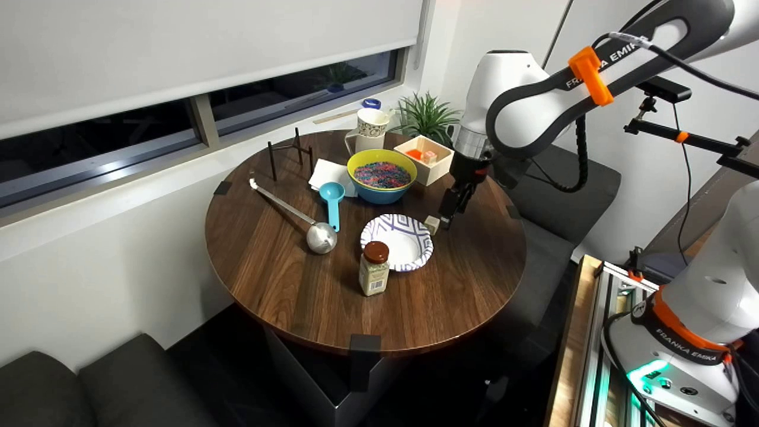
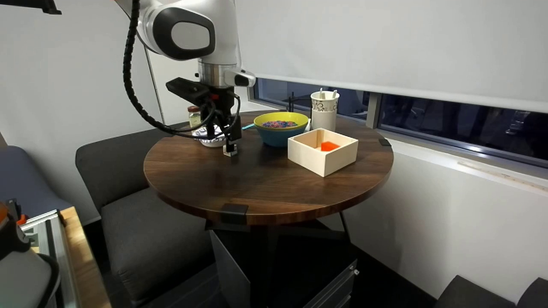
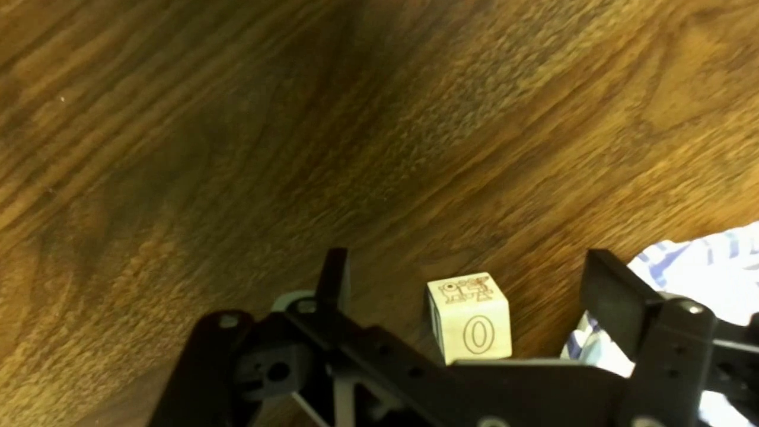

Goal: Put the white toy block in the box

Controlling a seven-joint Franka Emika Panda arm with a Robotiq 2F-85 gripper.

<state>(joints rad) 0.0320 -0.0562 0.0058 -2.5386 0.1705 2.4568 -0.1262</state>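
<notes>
The white toy block (image 3: 471, 320) is a small pale cube with line drawings and a "0" on its faces. It stands on the wooden table beside the striped bowl, and also shows in both exterior views (image 1: 432, 224) (image 2: 230, 150). My gripper (image 3: 471, 287) is open, its fingers apart on either side of the block in the wrist view, with gaps at both sides. In the exterior views the gripper (image 1: 449, 212) (image 2: 222, 139) is low, close to the block. The box (image 1: 437, 172) is a pale wooden open square, also in an exterior view (image 2: 306, 155); it holds an orange piece and a small block.
A white striped bowl (image 1: 409, 246) stands beside the block. Stacked yellow and blue bowls (image 1: 379, 194) with coloured filling stand between it and the box. A spice jar (image 1: 373, 276), ladle (image 1: 321, 237), blue scoop (image 1: 332, 201), patterned cup (image 1: 370, 133) and black rack (image 1: 297, 148) are also on the table.
</notes>
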